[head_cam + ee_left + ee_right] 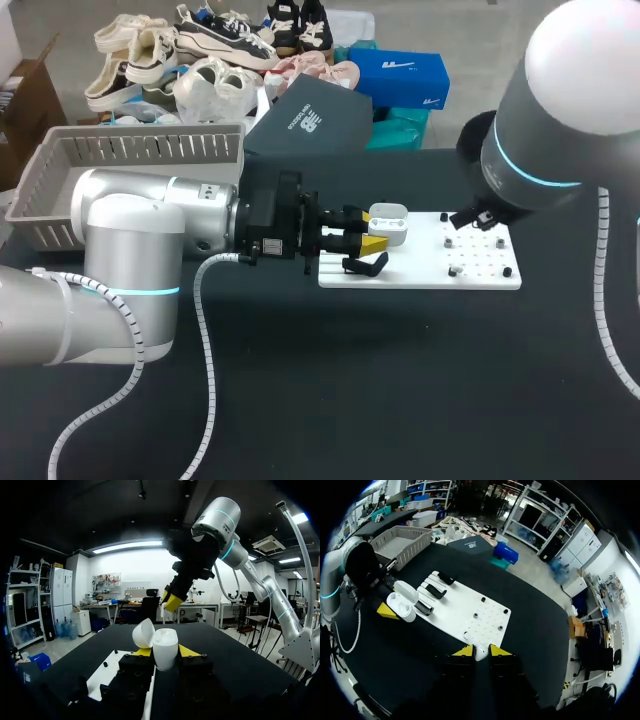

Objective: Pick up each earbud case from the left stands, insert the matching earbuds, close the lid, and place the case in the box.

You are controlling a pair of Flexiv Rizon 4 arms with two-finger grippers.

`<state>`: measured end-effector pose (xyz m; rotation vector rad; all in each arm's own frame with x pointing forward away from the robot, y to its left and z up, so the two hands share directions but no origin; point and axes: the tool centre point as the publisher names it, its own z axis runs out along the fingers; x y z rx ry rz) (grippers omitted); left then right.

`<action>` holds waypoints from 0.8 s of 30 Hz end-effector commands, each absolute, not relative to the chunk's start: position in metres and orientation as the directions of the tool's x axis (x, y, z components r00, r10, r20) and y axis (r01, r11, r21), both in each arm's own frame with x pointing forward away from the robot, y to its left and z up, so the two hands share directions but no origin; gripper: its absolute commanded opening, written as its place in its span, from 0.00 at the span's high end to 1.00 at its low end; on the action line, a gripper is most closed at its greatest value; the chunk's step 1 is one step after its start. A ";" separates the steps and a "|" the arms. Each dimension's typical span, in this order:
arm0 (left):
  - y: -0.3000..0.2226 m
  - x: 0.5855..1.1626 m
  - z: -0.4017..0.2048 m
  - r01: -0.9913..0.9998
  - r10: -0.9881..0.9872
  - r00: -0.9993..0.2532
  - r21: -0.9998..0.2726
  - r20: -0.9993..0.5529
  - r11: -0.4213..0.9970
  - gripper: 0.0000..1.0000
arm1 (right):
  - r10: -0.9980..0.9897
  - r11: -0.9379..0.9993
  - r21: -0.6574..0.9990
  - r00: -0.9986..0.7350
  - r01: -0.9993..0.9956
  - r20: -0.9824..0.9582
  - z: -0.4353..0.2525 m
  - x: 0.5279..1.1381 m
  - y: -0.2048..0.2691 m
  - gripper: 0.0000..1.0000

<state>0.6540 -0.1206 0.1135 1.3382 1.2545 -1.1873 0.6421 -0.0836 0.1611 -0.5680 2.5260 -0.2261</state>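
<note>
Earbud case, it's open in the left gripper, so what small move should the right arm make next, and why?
Probably carry the right gripper across toward the earbud case. The left gripper holds the case with its lid open, while the right gripper, above the white board, pinches what looks like an earbud, apart from the case.

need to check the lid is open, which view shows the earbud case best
Left wrist view: the earbud case sits close up between the left fingers, lid open. Head view shows it small from above; right wrist view shows it far off.
</note>
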 end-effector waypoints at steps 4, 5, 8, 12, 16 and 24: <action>-0.121 0.653 0.113 0.999 0.110 0.016 0.010 -0.994 -0.054 1.00 | -0.455 0.890 -0.269 -0.745 -0.367 -0.489 0.208 0.615 -0.057 1.00; -0.121 0.653 0.113 0.999 0.110 0.016 0.010 -0.994 -0.054 1.00 | -0.458 0.889 -0.270 -0.744 -0.370 -0.488 0.210 0.614 -0.053 1.00; -0.121 0.653 0.113 0.999 0.110 0.016 0.010 -0.994 -0.054 1.00 | -0.457 0.889 -0.269 -0.749 -0.371 -0.479 0.215 0.612 -0.043 1.00; -0.121 0.653 0.113 0.999 0.110 0.016 0.010 -0.994 -0.054 1.00 | -0.431 0.902 -0.250 -0.776 -0.353 -0.460 0.220 0.610 -0.027 1.00; -0.121 0.653 0.113 0.999 0.110 0.016 0.010 -0.994 -0.054 1.00 | -0.389 0.921 -0.225 -0.800 -0.319 -0.457 0.221 0.608 -0.011 1.00; -0.121 0.653 0.113 0.999 0.110 0.016 0.010 -0.994 -0.054 1.00 | -0.321 0.942 -0.258 -0.808 -0.216 -0.495 0.214 0.612 0.015 1.00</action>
